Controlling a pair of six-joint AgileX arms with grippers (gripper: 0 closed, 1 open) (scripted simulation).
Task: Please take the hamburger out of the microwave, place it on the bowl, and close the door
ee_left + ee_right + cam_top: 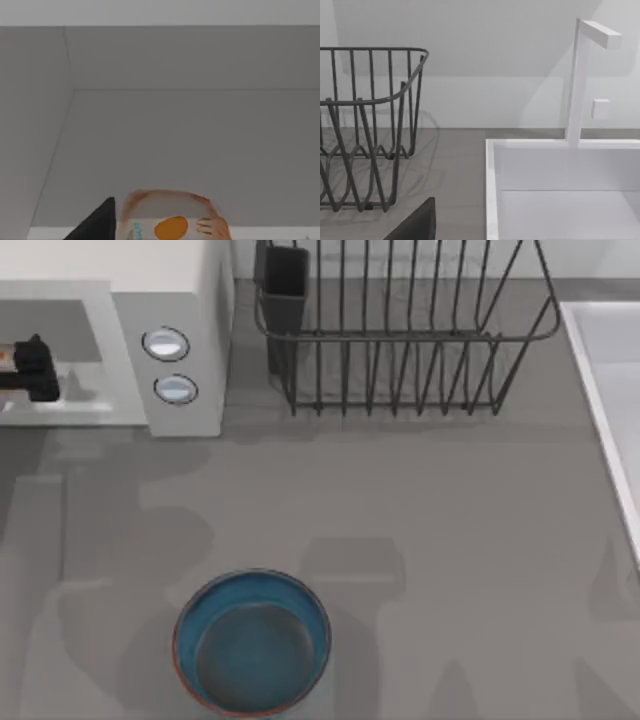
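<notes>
Left gripper reached into microwave at ten o'clock; jaw state impossible to tell. Hamburger lay inside the cavity, just before the wrist camera. Bowl at six o'clock on worktop, unfilled. Removal, placing, door-closing all outstanding.

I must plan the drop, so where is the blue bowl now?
In the top view the bowl stands on the table near the bottom edge, left of centre, in front of the microwave and apart from it.
</notes>
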